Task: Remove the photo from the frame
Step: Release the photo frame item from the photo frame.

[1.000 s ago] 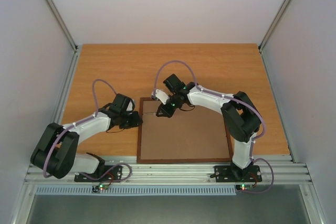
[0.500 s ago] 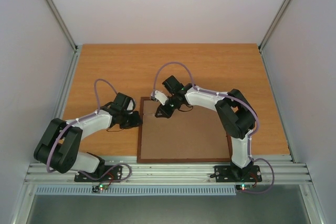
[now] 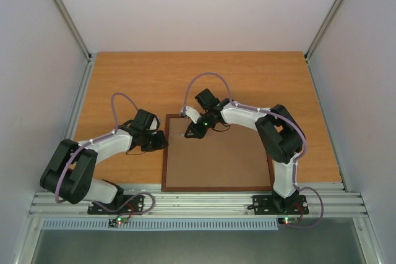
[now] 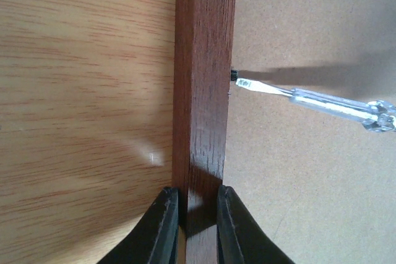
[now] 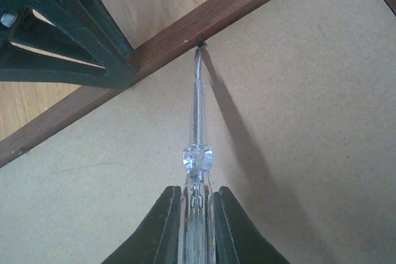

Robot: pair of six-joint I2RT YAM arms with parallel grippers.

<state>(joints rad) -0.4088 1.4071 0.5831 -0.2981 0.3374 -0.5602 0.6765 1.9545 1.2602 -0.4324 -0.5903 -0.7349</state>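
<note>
Pinching frame (image 4: 204, 60) with left hand (image 4: 197, 214) for bracing; gripping screwdriver (image 5: 197, 122) in right hand (image 5: 197, 214), tip at clip (image 5: 200, 44) to pry.

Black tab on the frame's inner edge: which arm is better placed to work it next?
Right. The right pincer holds the screwdriver, tip at the tab. The left pincer is clamped on the frame, likely steadying it.

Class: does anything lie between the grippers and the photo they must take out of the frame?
Yes. The frame lies face down; its hardboard back covers the whole opening, hiding the photo. A small black tab at the rail seems to hold it, with the right gripper's clear tool at it.
</note>
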